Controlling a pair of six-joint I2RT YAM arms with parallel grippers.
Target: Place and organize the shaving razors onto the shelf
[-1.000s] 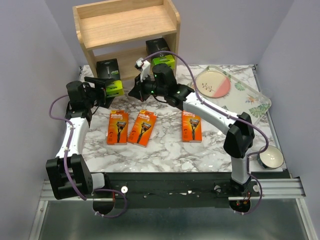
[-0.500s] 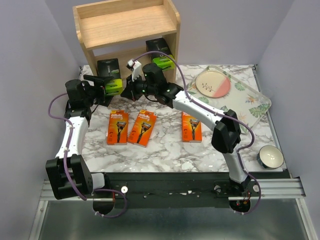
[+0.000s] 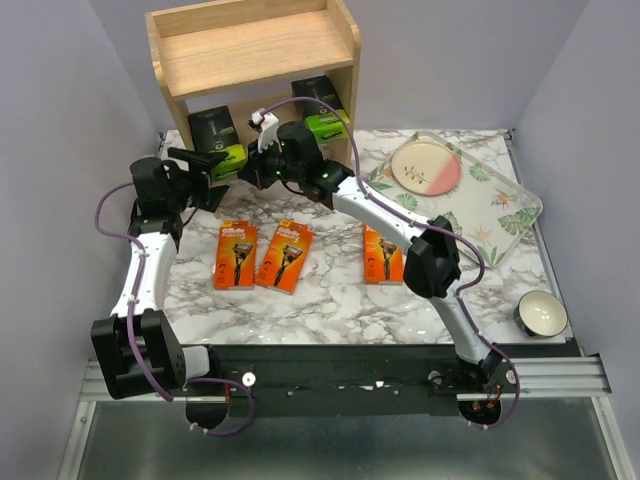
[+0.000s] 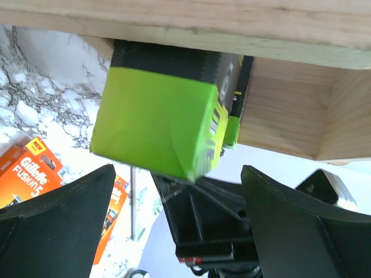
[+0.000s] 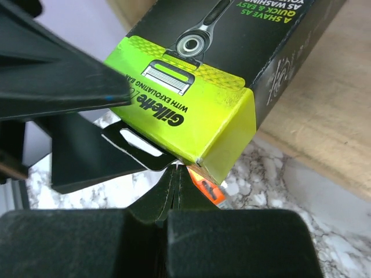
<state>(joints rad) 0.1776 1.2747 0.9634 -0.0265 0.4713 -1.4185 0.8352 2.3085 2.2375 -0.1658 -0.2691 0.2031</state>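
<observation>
The wooden shelf (image 3: 255, 50) stands at the back. One dark razor pack (image 3: 213, 133) lies partly in its lower tier at the left, lime-green end (image 4: 156, 124) sticking out forward. My left gripper (image 3: 205, 163) is open, its fingers (image 4: 64, 220) wide apart just short of that end. My right gripper (image 3: 250, 172) is shut, its tips (image 5: 179, 174) against the pack's green end (image 5: 191, 121) by the hang tab. A second dark pack (image 3: 322, 108) sits in the lower tier at the right. Three orange packs (image 3: 235, 255), (image 3: 285, 255), (image 3: 383, 252) lie flat on the marble table.
A floral tray (image 3: 505, 215) with a pink plate (image 3: 425, 167) lies at the back right. A small bowl (image 3: 541, 313) stands at the front right. The shelf's top tier (image 3: 260, 45) holds nothing. The two arms crowd together in front of the shelf's left half.
The right arm has swung left and back toward the shelf. The left dark pack has slid further back into the lower tier. The left arm has barely moved.
</observation>
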